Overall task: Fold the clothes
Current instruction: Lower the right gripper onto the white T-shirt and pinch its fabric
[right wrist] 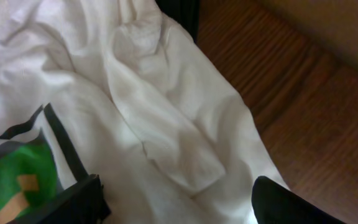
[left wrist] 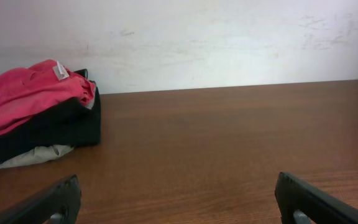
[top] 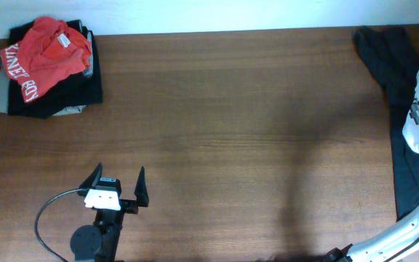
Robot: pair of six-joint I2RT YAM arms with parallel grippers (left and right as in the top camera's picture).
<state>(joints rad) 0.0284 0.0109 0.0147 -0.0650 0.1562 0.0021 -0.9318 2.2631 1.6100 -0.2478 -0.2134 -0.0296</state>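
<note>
Lying crumpled, long axis near-to-far: T-shirt (top: 413, 135)

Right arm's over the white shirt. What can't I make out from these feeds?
White T-shirt: overhead, cut by the right edge, partly under the right arm.
Its green graphic: right wrist, cut off by the frame edge and a finger.
Stack under the red shirt: overhead and left wrist, layers hidden.

The T-shirt (top: 413, 136) lies on a long garment (top: 384, 58) at the table's (top: 231, 145) right edge, a clothes pile (top: 46, 69) far left.
</note>
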